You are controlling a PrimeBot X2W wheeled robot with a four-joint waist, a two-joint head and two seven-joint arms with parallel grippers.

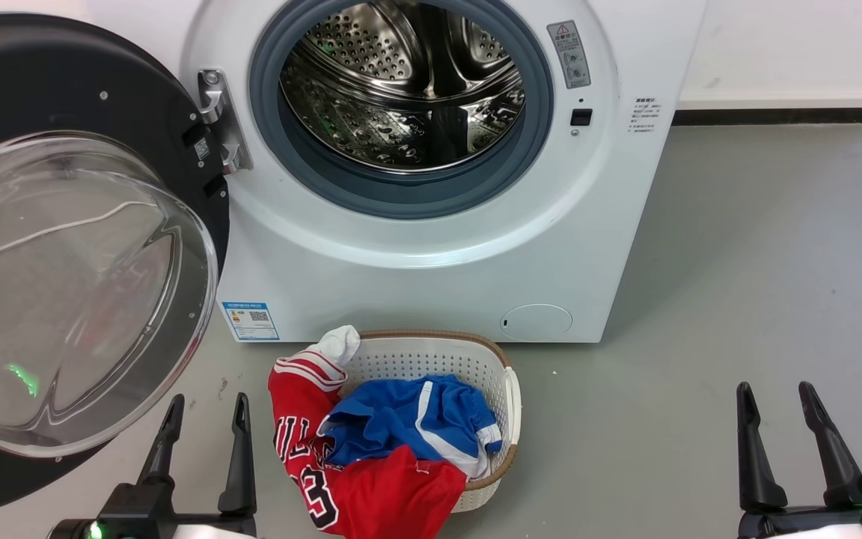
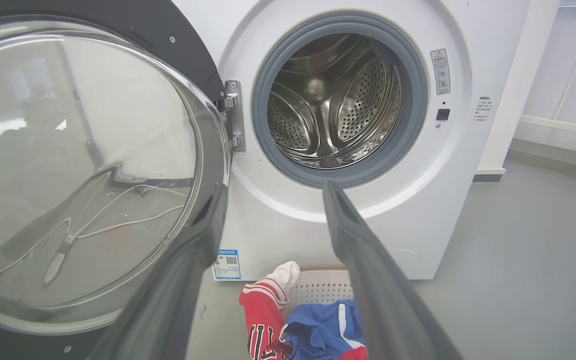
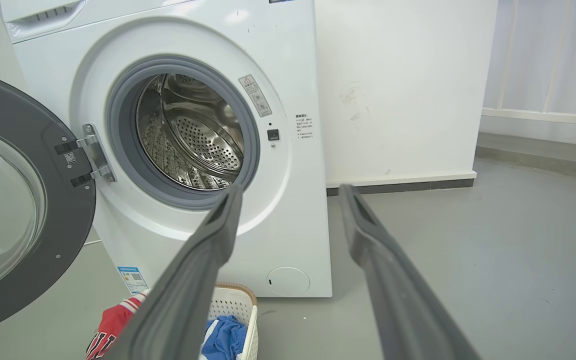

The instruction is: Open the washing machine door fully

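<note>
I see the washing machine door (image 1: pixel 79 262) swung wide off the hinge (image 1: pixel 220 123) at the washing machine's (image 1: pixel 416 277) left edge, drum (image 1: pixel 401 82) bared, probably at its stop though I can't be sure; left gripper (image 1: pixel 208 400) and right gripper (image 1: pixel 775 389) are spread wide, empty.

washing machine door (image 1: pixel 79 262) stands open at left | my left gripper (image 1: pixel 208 400) and right gripper (image 1: pixel 775 389) spread, empty, near edge

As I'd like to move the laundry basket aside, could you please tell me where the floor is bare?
Bare: the floor right of the washing machine, bordered by the wall skirting and the right gripper. Crowded: the left, where the open washing machine door overhangs the floor beside the left gripper, and the front, taken by the laundry basket.
</note>
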